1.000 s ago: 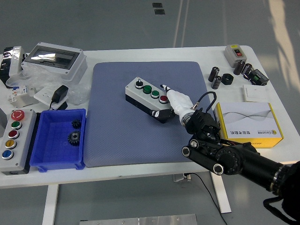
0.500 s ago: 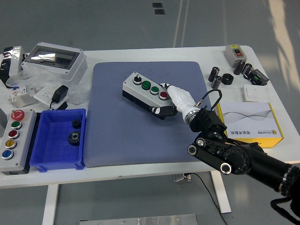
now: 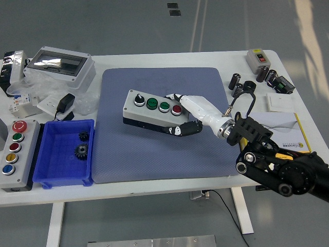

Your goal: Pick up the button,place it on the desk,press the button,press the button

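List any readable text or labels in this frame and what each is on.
None can be read.
Yellow and white box: a line of print on its yellow front, too small and blurred.
Grey switch box at the far right: no legible marking.
Button box in the right hand: no lettering visible.

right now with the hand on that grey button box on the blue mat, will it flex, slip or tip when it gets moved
The button box is probably rigid: a hard-looking grey and black casing. Held only at its right end by the right hand, it may pivot or droop. On the blue mat, its long flat shape should resist tipping or rolling.
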You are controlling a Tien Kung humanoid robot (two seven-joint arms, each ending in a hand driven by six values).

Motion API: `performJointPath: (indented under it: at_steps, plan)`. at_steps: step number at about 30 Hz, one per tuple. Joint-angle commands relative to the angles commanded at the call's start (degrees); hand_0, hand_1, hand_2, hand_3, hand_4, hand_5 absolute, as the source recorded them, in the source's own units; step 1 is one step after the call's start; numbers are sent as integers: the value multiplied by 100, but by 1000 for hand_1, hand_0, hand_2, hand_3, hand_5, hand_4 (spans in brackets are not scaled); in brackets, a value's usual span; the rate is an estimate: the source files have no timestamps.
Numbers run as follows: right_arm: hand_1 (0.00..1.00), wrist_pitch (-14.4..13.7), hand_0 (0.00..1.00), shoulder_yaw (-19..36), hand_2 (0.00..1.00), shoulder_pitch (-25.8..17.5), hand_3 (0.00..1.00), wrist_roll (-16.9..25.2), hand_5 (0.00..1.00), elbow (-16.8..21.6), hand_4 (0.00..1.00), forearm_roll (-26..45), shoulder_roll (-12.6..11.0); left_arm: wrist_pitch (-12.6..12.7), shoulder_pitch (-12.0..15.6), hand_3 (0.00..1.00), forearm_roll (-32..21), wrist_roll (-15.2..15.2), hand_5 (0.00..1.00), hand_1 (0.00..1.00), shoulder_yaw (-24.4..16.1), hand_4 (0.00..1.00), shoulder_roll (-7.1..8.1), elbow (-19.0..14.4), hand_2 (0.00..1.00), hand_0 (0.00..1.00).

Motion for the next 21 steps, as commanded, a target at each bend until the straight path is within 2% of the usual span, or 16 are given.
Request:
performJointPath:
  at_steps: [2, 4, 6, 7, 12, 13, 18, 19, 21]
  plan:
    - [288, 44, 95, -115, 342, -9, 286, -57, 2, 130, 39, -267, -82, -3, -19, 594, 29, -3, 230, 511, -13, 606, -3, 0, 532, 626]
    - [288, 79, 95, -126, 342, -40, 286, -141, 2, 106, 39, -471, -67, -7, -31, 594, 51, -6, 230, 511, -21, 606, -5, 0, 532, 626]
    - [288, 175, 95, -101, 342, -102, 286, -302, 2, -52, 39, -722, 17, -9, -39, 594, 86, -6, 230, 511, -40, 606, -2, 0, 532, 626]
    - [312, 250, 154, -79, 357, -136, 303, -385, 2, -153, 77, -840, 70, -10, -44, 595, 94, -7, 232, 511, -43, 607, -1, 0, 532, 626]
    - [312, 459, 154, 25, 357, -223, 303, -605, 2, -408, 77, -1124, 205, -14, -59, 595, 140, 3, 232, 511, -66, 607, 2, 0, 532, 626]
    - [439, 480, 366, 29, 426, -226, 401, -623, 2, -426, 187, -1126, 208, -15, -61, 595, 147, 4, 232, 511, -70, 607, 4, 0, 532, 626]
    - [439, 540, 366, -16, 426, -216, 401, -643, 2, -471, 187, -1044, 186, -14, -71, 595, 160, 7, 232, 511, -80, 607, 19, 0, 532, 626]
    - [651, 534, 660, -25, 631, -213, 643, -638, 2, -474, 54, -1032, 183, -14, -71, 595, 161, 9, 233, 511, -83, 608, 20, 0, 532, 626]
    - [651, 514, 660, -42, 631, -206, 643, -624, 2, -479, 54, -1012, 178, -13, -71, 595, 162, 13, 233, 511, -85, 608, 21, 0, 532, 626]
